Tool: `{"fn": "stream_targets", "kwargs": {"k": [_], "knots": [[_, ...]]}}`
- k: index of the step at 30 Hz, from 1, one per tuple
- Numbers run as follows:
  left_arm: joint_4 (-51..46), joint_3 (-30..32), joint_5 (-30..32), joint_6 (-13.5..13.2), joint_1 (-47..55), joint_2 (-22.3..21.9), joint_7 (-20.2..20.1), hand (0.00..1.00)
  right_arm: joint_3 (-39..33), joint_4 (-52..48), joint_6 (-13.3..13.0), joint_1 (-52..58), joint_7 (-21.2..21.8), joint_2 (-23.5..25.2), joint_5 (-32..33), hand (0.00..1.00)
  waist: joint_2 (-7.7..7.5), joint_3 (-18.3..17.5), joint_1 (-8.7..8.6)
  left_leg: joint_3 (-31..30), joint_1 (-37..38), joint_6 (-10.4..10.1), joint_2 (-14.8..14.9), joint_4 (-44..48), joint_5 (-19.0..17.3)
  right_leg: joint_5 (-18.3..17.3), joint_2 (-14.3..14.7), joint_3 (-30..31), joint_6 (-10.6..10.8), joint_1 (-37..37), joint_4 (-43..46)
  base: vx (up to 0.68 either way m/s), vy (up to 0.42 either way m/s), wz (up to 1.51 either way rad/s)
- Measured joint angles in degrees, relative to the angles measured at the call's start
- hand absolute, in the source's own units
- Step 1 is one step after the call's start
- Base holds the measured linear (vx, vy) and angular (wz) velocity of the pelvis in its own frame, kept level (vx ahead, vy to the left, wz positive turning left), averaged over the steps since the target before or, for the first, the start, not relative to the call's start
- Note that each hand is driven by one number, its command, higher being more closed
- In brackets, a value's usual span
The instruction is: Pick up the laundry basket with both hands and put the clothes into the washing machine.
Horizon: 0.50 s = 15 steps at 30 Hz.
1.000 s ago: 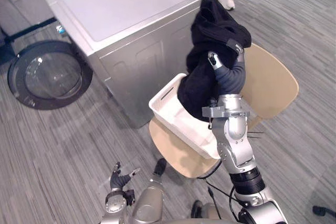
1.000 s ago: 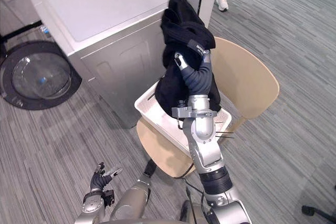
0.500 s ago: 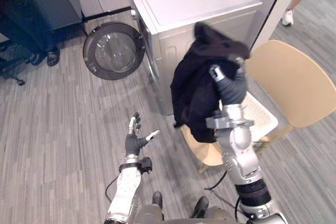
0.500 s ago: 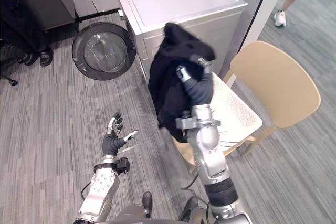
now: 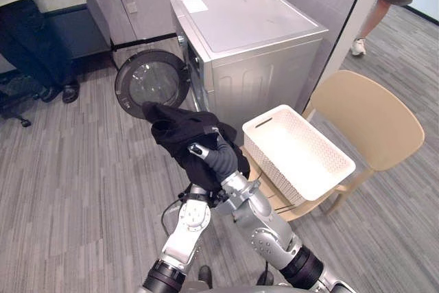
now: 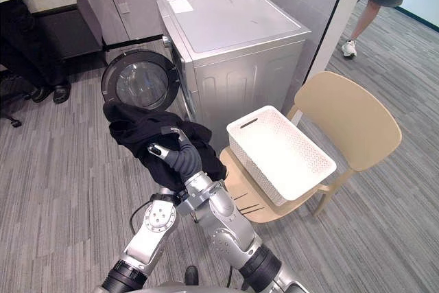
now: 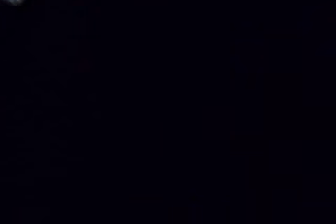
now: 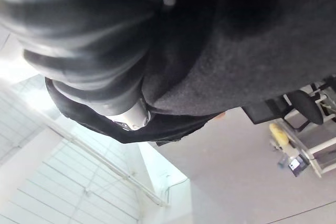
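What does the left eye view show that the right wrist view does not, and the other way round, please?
The left eye view takes in the silver washing machine with its round door swung open, the empty white laundry basket on the tan chair, and a person standing at the back. The right wrist view instead looks past the hand to what seems a pale panelled ceiling and a dark office chair. Both show the black garment bunched over the right hand that grips it.

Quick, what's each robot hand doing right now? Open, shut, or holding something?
Left hand: tucked under the black garment; fingers hidden, cannot tell.
Right hand: black garment draped over it; fingers shut on the cloth, holding it.
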Motion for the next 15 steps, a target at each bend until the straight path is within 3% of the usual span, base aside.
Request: {"fn": "stream_targets", "kwargs": {"k": [1, 6, 8, 11, 14, 15], "knots": [[0.2, 0.0, 0.0, 0.2, 0.0, 0.1, 0.0, 1.0, 0.5, 0.0, -0.1, 1.0, 0.5, -0.5, 1.1, 0.0, -0.1, -0.4, -0.44, 0.0, 0.0, 0.0, 0.0, -0.1, 0.0, 0.0, 0.1, 0.0, 0.0, 0.1, 0.0, 0.0, 0.0, 0.0], [0.3, 0.4, 0.0, 0.7, 0.4, 0.8, 0.0, 1.0, 0.8, -0.1, -0.3, 3.8, 2.5, -1.9, 1.4, 0.0, -0.61, -1.2, -0.68, 0.3, 0.1, 0.0, 0.0, -0.9, 0.0, 0.6, 0.4, 0.3, 0.0, 0.1, -1.1, 0.03, 0.011, -0.03], [0.3, 1.4, -0.1, 0.7, 1.8, 0.7, -0.1, 1.0, 0.4, -0.1, -0.3, 4.7, 2.5, -2.3, -2.2, 0.0, -0.61, -1.2, -0.6, 0.2, 0.0, 0.0, 0.0, -1.0, 0.0, 0.6, 0.5, 0.3, 0.0, 0.1, -1.1, 0.04, 0.016, 0.03], [0.3, 5.1, -0.1, 0.7, 5.2, 0.4, -0.1, 1.0, -1.1, -0.1, -0.3, 6.6, 0.8, -3.1, -11.4, 0.0, -0.74, -1.1, -0.32, -0.9, -1.5, 0.0, -0.1, -0.6, 0.0, 0.6, 0.4, -0.5, 0.0, -0.5, -1.2, 0.03, 0.011, 0.24], [0.3, 8.9, -0.5, 0.6, 6.5, -0.6, 0.0, 1.0, -8.5, -0.1, -0.7, 8.8, -3.8, -3.5, -22.7, 0.0, -0.72, -0.2, 0.24, -4.4, -7.3, 0.0, -0.6, 2.5, 0.4, 0.4, -0.2, -4.6, 0.2, -2.3, -0.8, -0.02, 0.008, 0.82], [0.2, 9.4, -1.2, 0.6, 6.6, -1.1, 0.0, 1.0, -12.5, 0.0, -0.7, 9.4, -5.5, -4.1, -26.6, 0.0, -0.66, 0.3, 1.0, -1.7, -8.9, 2.5, -0.1, 1.9, -0.3, 0.2, -1.2, -6.8, 0.1, -3.2, -0.3, -0.03, 0.046, 0.9]]}}
